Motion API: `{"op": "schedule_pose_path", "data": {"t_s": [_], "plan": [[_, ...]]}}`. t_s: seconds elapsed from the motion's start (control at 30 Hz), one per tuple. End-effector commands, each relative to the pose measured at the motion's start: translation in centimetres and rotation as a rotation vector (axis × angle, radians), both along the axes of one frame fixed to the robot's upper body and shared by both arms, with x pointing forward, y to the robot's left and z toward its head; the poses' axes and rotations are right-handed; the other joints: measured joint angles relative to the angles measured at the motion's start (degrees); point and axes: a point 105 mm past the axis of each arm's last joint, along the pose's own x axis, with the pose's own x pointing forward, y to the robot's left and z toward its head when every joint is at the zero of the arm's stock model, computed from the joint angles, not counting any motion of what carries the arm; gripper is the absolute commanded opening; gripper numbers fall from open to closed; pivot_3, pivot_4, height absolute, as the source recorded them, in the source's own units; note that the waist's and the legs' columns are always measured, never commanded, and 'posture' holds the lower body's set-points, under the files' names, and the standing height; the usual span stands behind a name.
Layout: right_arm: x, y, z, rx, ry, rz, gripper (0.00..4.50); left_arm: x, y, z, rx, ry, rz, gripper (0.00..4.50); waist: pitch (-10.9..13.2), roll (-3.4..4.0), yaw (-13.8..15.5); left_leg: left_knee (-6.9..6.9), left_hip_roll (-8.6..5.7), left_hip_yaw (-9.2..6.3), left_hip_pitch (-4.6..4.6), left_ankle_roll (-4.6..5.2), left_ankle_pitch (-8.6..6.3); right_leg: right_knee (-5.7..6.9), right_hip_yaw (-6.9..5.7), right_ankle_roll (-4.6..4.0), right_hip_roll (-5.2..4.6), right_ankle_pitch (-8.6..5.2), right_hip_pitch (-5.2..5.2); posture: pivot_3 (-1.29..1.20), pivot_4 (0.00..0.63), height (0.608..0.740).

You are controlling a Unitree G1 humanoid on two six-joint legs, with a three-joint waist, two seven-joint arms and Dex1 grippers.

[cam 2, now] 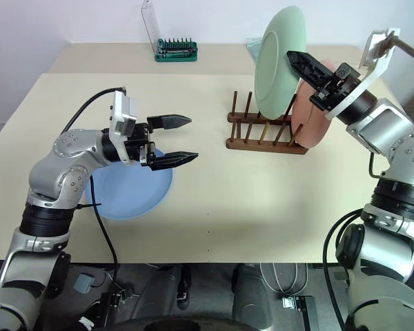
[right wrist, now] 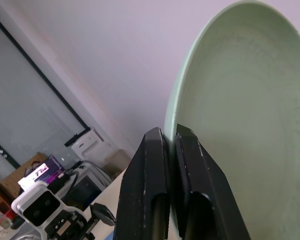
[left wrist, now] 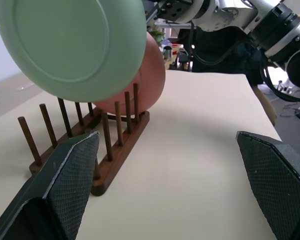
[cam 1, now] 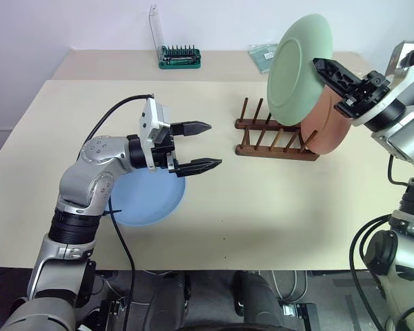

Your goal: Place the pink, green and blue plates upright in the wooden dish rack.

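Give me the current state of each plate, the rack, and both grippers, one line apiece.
green plate: upright, held above the rack
pink plate: standing in the rack
blue plate: flat on the table
wooden dish rack: one plate in it
left gripper: open
right gripper: shut on green plate

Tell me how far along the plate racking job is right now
Done: the pink plate stands upright at the right end of the wooden dish rack. In hand: the right gripper is shut on the green plate's rim, holding it on edge above the rack, not yet between the pegs. Left: the blue plate lies flat on the table, with the open left gripper above it.
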Motion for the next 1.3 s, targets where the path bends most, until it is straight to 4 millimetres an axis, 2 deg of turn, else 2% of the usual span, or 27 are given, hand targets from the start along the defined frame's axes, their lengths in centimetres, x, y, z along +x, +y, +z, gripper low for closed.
{"op": "schedule_pose_path", "data": {"t_s": [0.03, 0.3, 0.47, 0.67, 0.9, 1.03, 1.13, 1.3], "plan": [[-1.3, -0.9, 3.0, 0.074, -0.116, -0.016, 0.04, -0.5, 0.1, 1.3, -0.02, -0.063, -0.011, 4.5, 0.0, 0.0, 0.0, 0.0, 0.0, 0.0, 0.0, 0.0, 0.0, 0.0, 0.0, 0.0, 0.0, 0.0, 0.0, 0.0, 0.15, 0.724], [-0.8, -2.3, 2.9, 0.053, -0.104, -0.11, 0.04, -0.4, 0.0, 1.2, -0.019, -0.059, -0.014, 4.5, 0.0, 0.0, -0.1, 0.0, 0.0, 0.0, 0.0, 0.0, 0.0, 0.0, 0.0, 0.0, 0.0, 0.0, 0.0, 0.0, 0.15, 0.724], [-0.8, -1.9, 1.7, 0.034, -0.076, -0.094, 0.04, -0.4, 0.0, 1.2, -0.012, -0.06, -0.016, 4.5, 0.0, 0.0, 0.0, 0.0, 0.0, 0.0, 0.0, 0.0, 0.0, 0.0, 0.0, 0.0, 0.0, 0.0, 0.0, 0.0, 0.15, 0.724], [-0.3, -2.3, -0.1, 0.028, -0.042, -0.125, 0.04, -0.5, -0.1, 1.6, -0.018, -0.071, -0.014, 4.5, 0.0, -0.01, 0.0, 0.0, 0.0, 0.0, 0.0, 0.0, 0.0, -0.01, 0.0, 0.0, 0.0, 0.0, 0.0, 0.0, 0.15, 0.724], [0.1, -2.3, -2.6, -0.046, -0.007, -0.158, 0.04, -0.5, 0.1, 1.5, -0.018, -0.015, -0.023, 4.5, 0.0, -0.01, -0.1, 0.0, 0.0, 0.0, 0.0, 0.0, 0.0, -0.01, 0.0, 0.0, 0.0, 0.0, 0.0, 0.0, 0.15, 0.724], [0.3, -2.1, -3.3, -0.062, -0.014, -0.161, 0.04, -0.6, -0.1, 1.4, -0.031, 0.002, -0.033, 4.5, 0.0, -0.01, 0.0, 0.0, 0.0, -0.01, 0.0, 0.0, 0.0, -0.01, 0.0, 0.0, 0.0, 0.0, 0.0, 0.0, 0.15, 0.724], [0.1, -1.7, -3.0, -0.068, -0.036, -0.148, 0.98, -0.5, -0.3, 1.2, -0.032, 0.0, -0.028, 4.5, 0.0, -0.01, 0.0, 0.0, 0.0, -0.01, 0.0, 0.0, 0.0, -0.01, 0.0, 0.0, 0.0, 0.0, 0.0, 0.0, 0.15, 0.724], [0.1, -1.3, -2.7, -0.125, -0.069, -0.167, 3.47, -0.6, -0.2, 1.3, -0.032, -0.007, -0.029, 4.5, 0.0, 0.0, 0.0, 0.0, 0.0, -0.01, 0.0, 0.0, 0.0, -0.01, 0.0, 0.0, 0.0, 0.0, 0.0, 0.0, 0.15, 0.724]]}}
